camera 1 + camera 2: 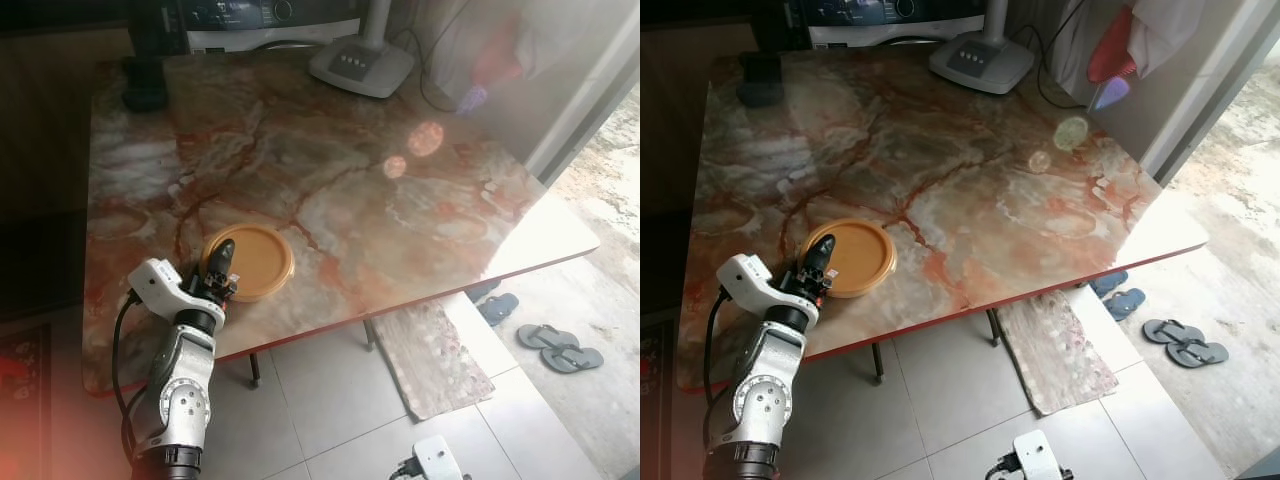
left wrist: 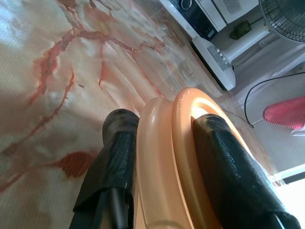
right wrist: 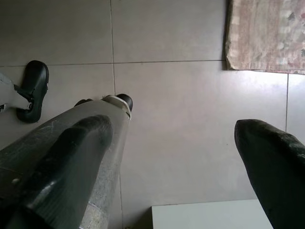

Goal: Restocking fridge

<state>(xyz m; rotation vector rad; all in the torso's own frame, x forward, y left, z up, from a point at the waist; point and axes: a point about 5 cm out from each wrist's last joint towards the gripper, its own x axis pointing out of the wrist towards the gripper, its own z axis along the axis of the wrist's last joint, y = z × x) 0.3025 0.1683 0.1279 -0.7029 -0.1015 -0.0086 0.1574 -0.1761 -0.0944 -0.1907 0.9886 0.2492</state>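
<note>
A round orange lidded container (image 1: pixel 250 261) is held just above the marble table (image 1: pixel 330 170) near its front left edge. My left gripper (image 1: pixel 215 268) is shut on the container's near rim, one finger over the lid and one under it. In the left wrist view the orange rim (image 2: pixel 164 157) sits clamped between the two black fingers (image 2: pixel 224 162). My right gripper (image 3: pixel 174 157) hangs low over the tiled floor, open, with nothing between its fingers.
A fan base (image 1: pixel 362 65) and an appliance (image 1: pixel 270 20) stand at the table's far edge, a dark object (image 1: pixel 145 95) at the far left corner. Below lie a rug (image 1: pixel 430 355) and sandals.
</note>
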